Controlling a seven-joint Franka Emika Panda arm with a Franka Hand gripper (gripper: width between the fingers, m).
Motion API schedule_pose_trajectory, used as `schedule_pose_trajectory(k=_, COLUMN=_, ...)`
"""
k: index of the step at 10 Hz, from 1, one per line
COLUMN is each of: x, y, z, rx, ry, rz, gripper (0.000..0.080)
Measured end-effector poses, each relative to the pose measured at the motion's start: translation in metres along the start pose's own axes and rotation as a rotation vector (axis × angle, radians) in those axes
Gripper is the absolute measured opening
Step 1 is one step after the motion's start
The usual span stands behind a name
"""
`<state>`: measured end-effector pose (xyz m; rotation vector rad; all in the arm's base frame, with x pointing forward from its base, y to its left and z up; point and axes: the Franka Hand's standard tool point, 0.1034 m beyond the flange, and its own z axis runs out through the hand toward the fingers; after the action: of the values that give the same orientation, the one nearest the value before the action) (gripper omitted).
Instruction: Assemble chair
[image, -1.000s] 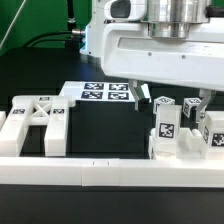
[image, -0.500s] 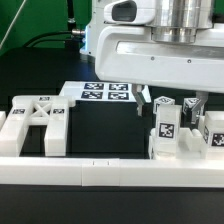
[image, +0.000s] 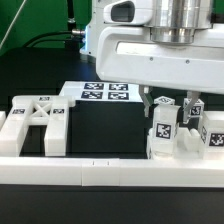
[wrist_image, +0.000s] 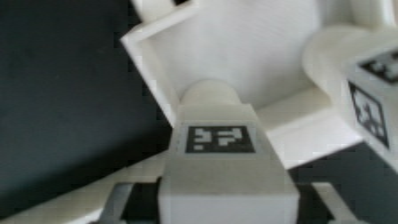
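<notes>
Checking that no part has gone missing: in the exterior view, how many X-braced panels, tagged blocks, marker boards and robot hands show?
X-braced panel: 1
Hand: 1
Tagged white blocks: 4 clear; the hand may hide more
Marker board: 1
Total: 7

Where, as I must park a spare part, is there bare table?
Bare table between the X-braced panel and the leg at the gripper, bordered by the marker board and front rail. The exterior view's right is crowded.
</notes>
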<state>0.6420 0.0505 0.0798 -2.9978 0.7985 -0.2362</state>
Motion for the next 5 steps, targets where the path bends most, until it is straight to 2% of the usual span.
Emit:
schedule_pose_trajectory(k=4, x=0.0008, y=0.0026, z=0.0011, rx=0.042, ry=-0.011, rz=0.557, gripper=0.0287)
schedule_pose_trajectory(k=5, x=0.0010, y=0.0031, z=0.0009, rx=0.043, ry=-0.017, rz=0.667, gripper=0.0287)
